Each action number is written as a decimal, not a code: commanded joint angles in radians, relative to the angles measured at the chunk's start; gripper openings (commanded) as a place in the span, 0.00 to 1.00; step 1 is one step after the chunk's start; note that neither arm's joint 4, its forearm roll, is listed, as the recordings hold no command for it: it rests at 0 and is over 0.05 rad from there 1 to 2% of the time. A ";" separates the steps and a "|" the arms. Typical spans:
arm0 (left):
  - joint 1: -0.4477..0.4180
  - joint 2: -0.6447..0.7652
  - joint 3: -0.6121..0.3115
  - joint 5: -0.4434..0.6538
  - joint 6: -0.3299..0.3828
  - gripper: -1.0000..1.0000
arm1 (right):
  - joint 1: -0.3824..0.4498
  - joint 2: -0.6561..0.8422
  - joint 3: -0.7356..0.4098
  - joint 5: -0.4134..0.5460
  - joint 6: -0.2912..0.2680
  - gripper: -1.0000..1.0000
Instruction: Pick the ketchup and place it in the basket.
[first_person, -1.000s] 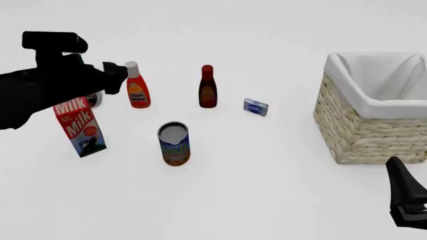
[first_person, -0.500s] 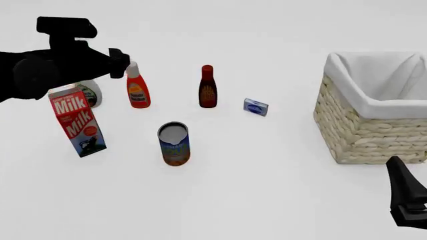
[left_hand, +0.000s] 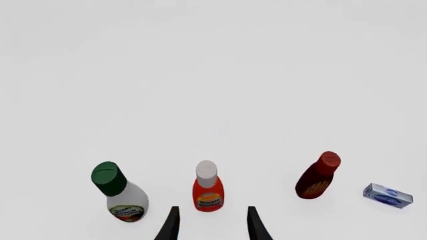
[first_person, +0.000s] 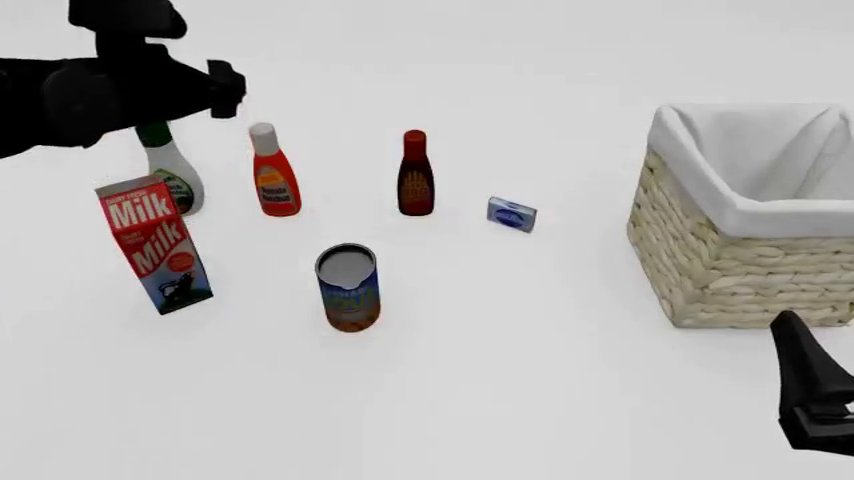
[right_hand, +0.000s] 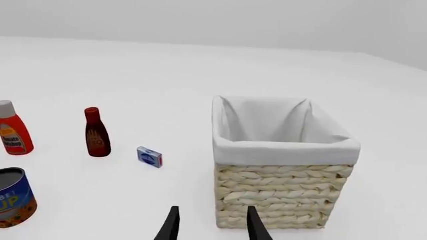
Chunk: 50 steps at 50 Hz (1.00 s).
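Left wrist view: we see the left gripper (left_hand: 210, 225) open above the ketchup (left_hand: 207, 192); front view alone shows the milk carton (first_person: 154, 245); right gripper (right_hand: 210, 225) open before the basket (right_hand: 280, 165).

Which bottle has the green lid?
The white bottle with a green cap, standing just behind the milk carton. The red-orange ketchup bottle has a white cap; the dark red-brown bottle has a red one.

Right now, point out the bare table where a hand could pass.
Bare table runs between the soup can and the basket, and along the near edge. Crowded: far left, where milk carton, green-capped bottle and ketchup cluster.
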<state>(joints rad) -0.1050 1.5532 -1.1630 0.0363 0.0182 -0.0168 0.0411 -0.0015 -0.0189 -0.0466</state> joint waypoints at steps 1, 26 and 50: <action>0.029 0.082 -0.073 -0.011 0.014 1.00 | 0.000 0.018 0.000 -0.013 0.000 1.00; 0.033 0.271 -0.188 -0.053 0.022 1.00 | -0.006 0.097 0.001 -0.074 0.012 1.00; 0.023 0.436 -0.291 -0.076 0.008 1.00 | -0.012 0.145 0.001 -0.105 0.017 1.00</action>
<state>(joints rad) -0.0791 1.9244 -1.4167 -0.0283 0.0349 -0.0253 0.1718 -0.0003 -0.1151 -0.0314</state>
